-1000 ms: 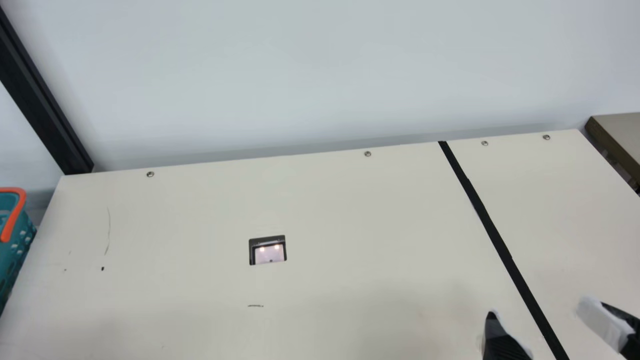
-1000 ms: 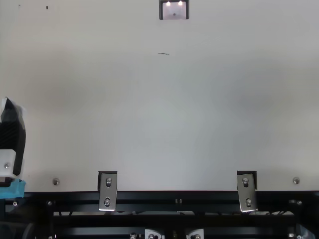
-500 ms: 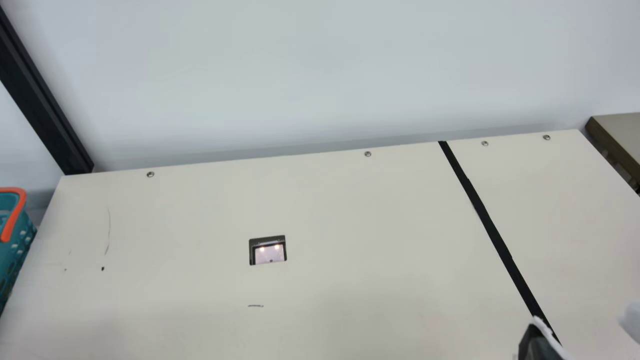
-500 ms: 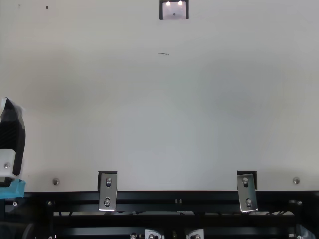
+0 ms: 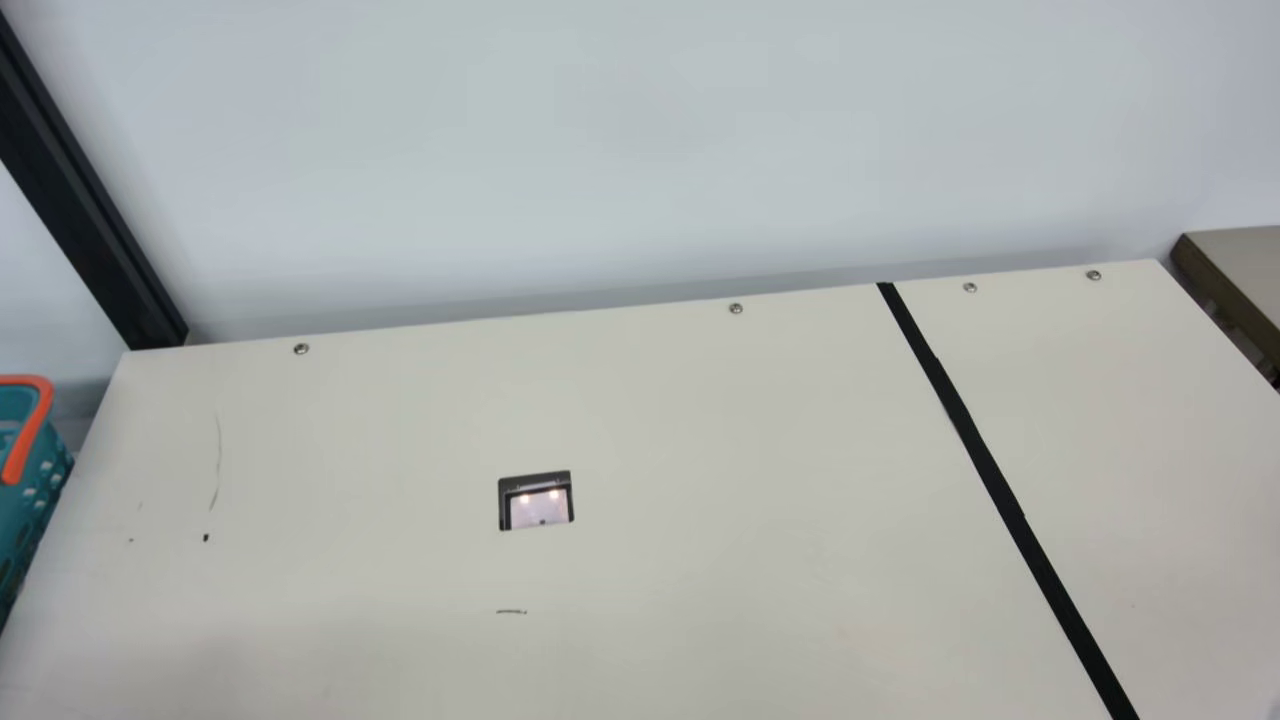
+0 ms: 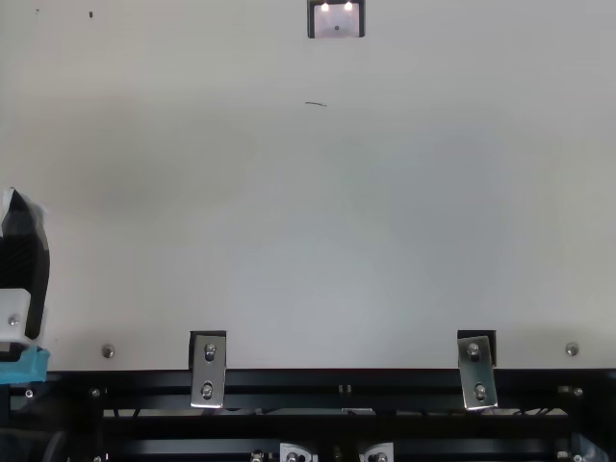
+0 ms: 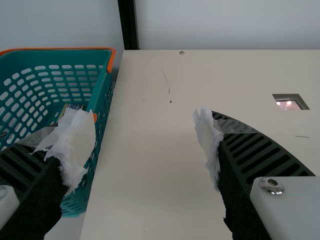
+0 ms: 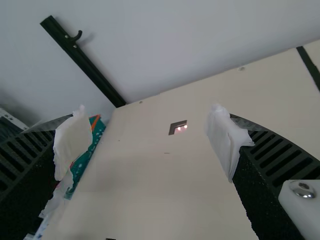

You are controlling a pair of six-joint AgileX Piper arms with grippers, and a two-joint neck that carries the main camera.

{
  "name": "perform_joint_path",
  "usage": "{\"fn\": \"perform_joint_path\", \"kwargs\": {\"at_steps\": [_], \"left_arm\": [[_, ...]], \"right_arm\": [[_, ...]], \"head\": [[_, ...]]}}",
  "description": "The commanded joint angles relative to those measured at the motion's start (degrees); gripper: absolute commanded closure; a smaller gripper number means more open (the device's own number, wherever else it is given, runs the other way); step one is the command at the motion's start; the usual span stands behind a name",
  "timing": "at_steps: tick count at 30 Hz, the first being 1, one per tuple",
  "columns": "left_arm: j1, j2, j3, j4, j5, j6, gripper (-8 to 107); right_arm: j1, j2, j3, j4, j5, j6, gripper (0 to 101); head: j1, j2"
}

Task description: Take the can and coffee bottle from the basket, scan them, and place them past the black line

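Basket (image 7: 102,100) of slotted teal, orange-handled; left pincer (image 6: 24,250) and right pincer (image 8: 146,120) both wide.

In my table (image 5: 700,420) is the scanner (image 5: 538,502); to its left is the basket (image 5: 40,480), to its right the line (image 5: 997,490).

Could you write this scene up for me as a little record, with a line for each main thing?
table: cream
basket: teal, orange handle, off the table's left end in the main view
inside basket: a partly hidden item, kind unclear
lit window: set into the table, two lights
black line: across the table, towards its right end
left gripper: open, empty
right gripper: open, empty
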Motion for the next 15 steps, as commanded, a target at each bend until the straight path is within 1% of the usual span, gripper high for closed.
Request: {"fn": "perform_joint_path", "kwargs": {"at_steps": [1, 6, 7, 9, 15], "left_arm": [[0.00, 0.00, 0.00, 0.00, 0.00, 0.00, 9], [0.00, 0.00, 0.00, 0.00, 0.00, 0.00, 9], [0.00, 0.00, 0.00, 0.00, 0.00, 0.00, 9], [0.00, 0.00, 0.00, 0.00, 0.00, 0.00, 9], [0.00, 0.00, 0.00, 0.00, 0.00, 0.00, 9]], "right_arm": [[0.35, 0.48, -1.45, 0.82, 0.43, 1.85, 0], [0.96, 1.73, -3.67, 3.22, 1.57, 4.67, 0], [0.98, 1.62, -3.36, 2.66, 1.30, 3.94, 0], [1.01, 1.68, -3.72, 3.48, 1.53, 4.73, 0], [1.05, 1.68, -3.79, 3.42, 1.77, 4.73, 0]], "head": [[-0.50, -0.07], [-0.50, -0.07], [-0.50, -0.07], [-0.50, -0.07], [-0.50, -0.07]]}}
